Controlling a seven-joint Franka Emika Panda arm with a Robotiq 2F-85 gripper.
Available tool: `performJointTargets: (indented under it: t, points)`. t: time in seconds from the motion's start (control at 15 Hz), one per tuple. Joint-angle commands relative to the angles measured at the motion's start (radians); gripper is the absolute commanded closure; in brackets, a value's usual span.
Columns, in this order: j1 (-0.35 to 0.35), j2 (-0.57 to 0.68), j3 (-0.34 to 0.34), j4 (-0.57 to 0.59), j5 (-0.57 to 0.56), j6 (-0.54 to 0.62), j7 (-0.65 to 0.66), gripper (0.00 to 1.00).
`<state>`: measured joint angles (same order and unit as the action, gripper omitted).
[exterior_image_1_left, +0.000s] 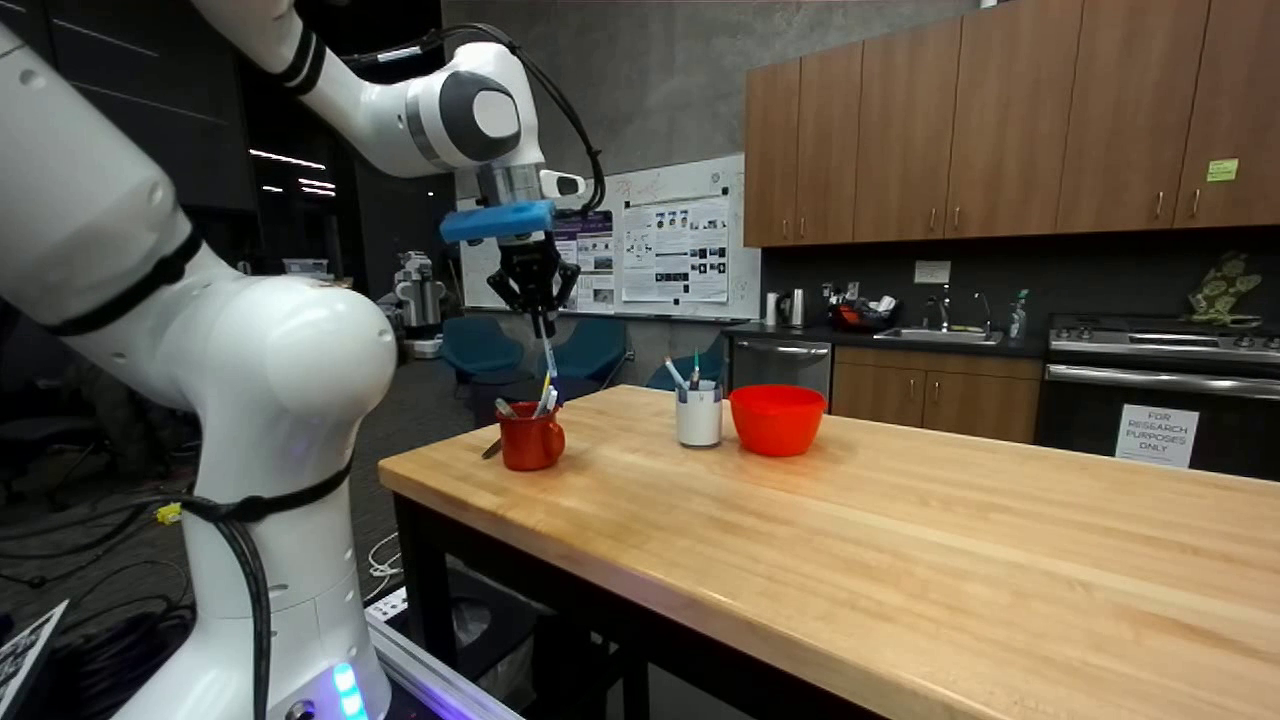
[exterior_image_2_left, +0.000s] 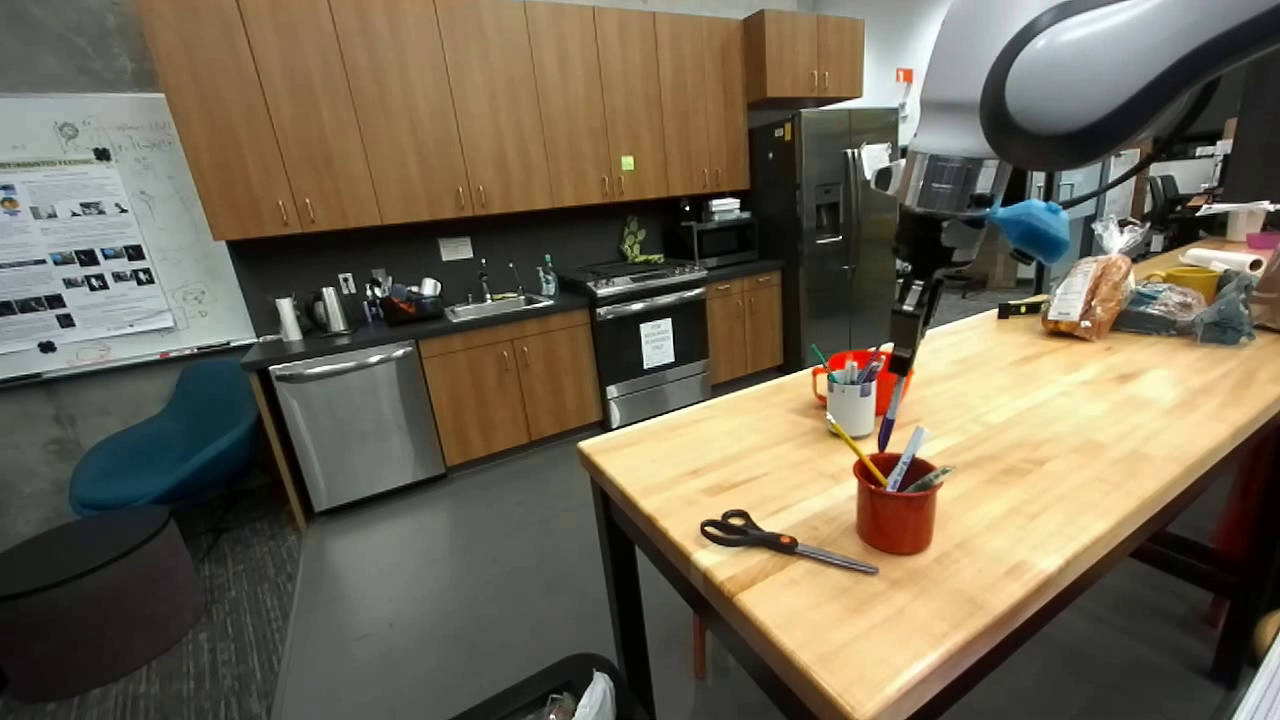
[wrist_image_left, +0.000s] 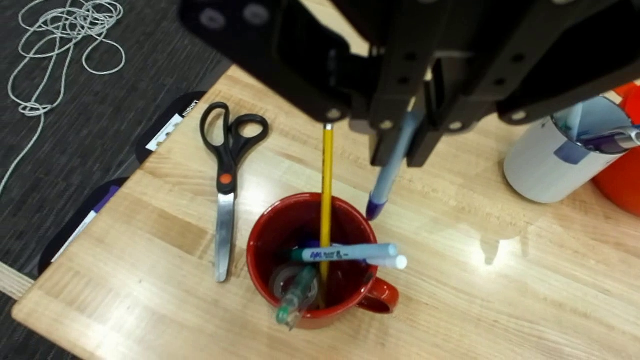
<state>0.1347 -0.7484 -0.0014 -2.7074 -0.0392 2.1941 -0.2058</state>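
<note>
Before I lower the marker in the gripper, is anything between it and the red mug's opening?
Yes: a yellow pencil and pens poke up out of the mug, crowding its opening. The marker in the gripper shows apart from them in the wrist view; nothing else visible lies between.

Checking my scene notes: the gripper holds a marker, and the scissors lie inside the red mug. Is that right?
Not quite: the wrist view shows the scissors lying on the table beside the red mug, not inside it. The gripper does hold a marker.
</note>
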Motion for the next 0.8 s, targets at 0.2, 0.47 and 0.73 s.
performJointTargets:
  t: [0.2,0.47,0.73]
  points:
    - [0.025,0.004,-0.006,-0.01,0.05,-0.008,-0.005,0.97]
    - [0.022,-0.031,-0.003,-0.009,0.05,0.001,0.0,0.97]
    - [0.031,-0.08,0.006,-0.013,0.048,-0.026,0.0,0.97]
